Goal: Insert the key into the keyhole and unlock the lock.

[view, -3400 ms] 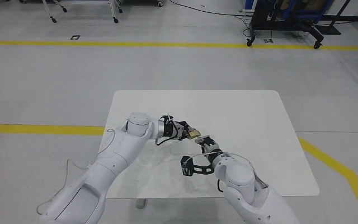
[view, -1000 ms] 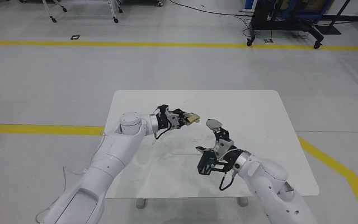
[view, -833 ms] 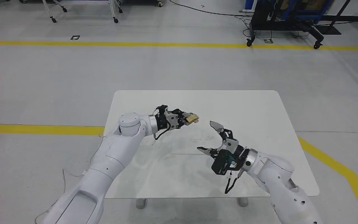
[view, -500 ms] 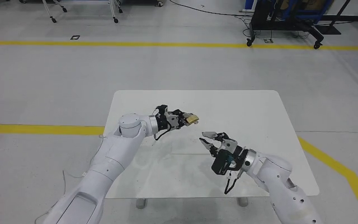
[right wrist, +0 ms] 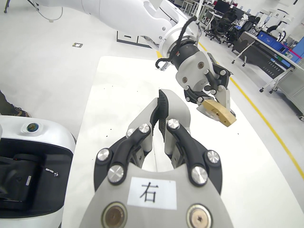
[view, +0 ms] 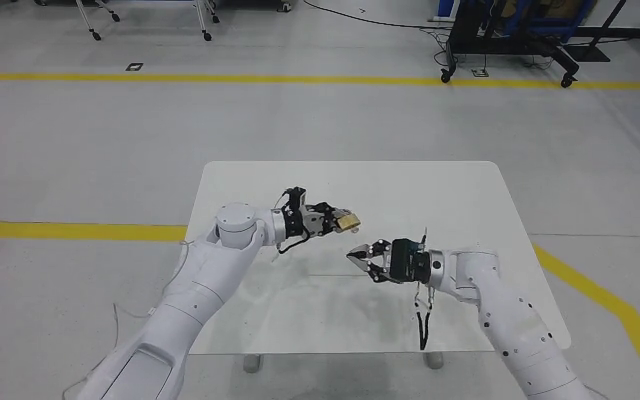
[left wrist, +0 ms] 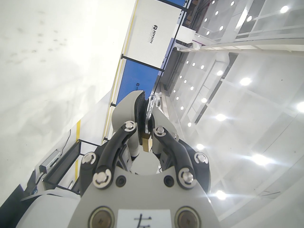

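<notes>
A brass padlock [view: 346, 222] hangs in the air above the white table [view: 450, 200], with my left gripper [view: 335, 220] shut on it. From the right wrist view, the padlock [right wrist: 219, 115] sticks out below the left gripper [right wrist: 220, 100], its flat face with a small keyhole turned toward that camera. In the left wrist view, a shiny metal part and a bit of brass [left wrist: 147, 144] sit between the fingers of the left gripper [left wrist: 148, 103]. My right gripper [view: 358, 252] [right wrist: 161, 100] is shut, a short way in front of the padlock. I see no key.
A black cable [view: 422, 320] dangles from the right arm over the table's near side. Yellow floor lines [view: 90, 230] run beside the table. A black wheeled stand [view: 510, 45] is far behind it.
The right gripper drew back from the padlock, opened wide, then shut and swung round to point left. The left gripper lifted the padlock slightly and has held it almost still since.
</notes>
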Action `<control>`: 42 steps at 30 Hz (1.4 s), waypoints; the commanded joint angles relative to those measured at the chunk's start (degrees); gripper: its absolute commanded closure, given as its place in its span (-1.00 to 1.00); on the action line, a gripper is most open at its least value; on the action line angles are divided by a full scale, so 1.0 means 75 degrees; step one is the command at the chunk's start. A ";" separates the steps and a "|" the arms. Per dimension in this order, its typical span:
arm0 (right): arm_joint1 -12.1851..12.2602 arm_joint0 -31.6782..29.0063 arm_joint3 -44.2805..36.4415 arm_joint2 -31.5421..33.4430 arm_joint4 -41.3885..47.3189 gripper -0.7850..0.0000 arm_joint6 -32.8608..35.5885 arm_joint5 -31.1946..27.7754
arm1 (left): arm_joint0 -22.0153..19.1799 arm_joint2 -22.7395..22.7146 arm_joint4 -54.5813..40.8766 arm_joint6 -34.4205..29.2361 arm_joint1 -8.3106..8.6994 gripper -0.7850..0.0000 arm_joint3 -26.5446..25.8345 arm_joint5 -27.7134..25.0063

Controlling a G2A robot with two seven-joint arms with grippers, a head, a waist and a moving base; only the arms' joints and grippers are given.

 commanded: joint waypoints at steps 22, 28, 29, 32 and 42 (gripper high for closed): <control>0.0257 0.0931 0.0584 -0.0512 0.2620 1.00 0.2021 0.0117 | 0.0039 -0.0039 0.0189 -0.0523 0.0042 1.00 -0.0081 -0.0018; 0.0317 0.0765 0.0103 -0.0366 0.2299 0.69 0.1729 -0.0001 | 0.0104 -0.0203 -0.0010 0.0074 0.0023 1.00 -0.0082 -0.0167; 0.0339 0.0661 -0.0065 -0.0249 0.2048 0.51 0.1555 0.0086 | 0.0127 -0.0240 -0.0074 0.0201 0.0017 1.00 -0.0097 -0.0197; 0.0393 0.0183 -0.0561 0.0042 0.1132 0.28 0.0972 0.0741 | 0.0162 -0.0307 -0.0190 0.0447 0.0003 1.00 -0.0125 -0.0217; 0.0391 -0.1000 -0.1532 0.0151 -0.1286 0.33 0.0804 0.4012 | 0.0166 -0.0274 -0.0081 0.0625 -0.0030 1.00 -0.0115 -0.0275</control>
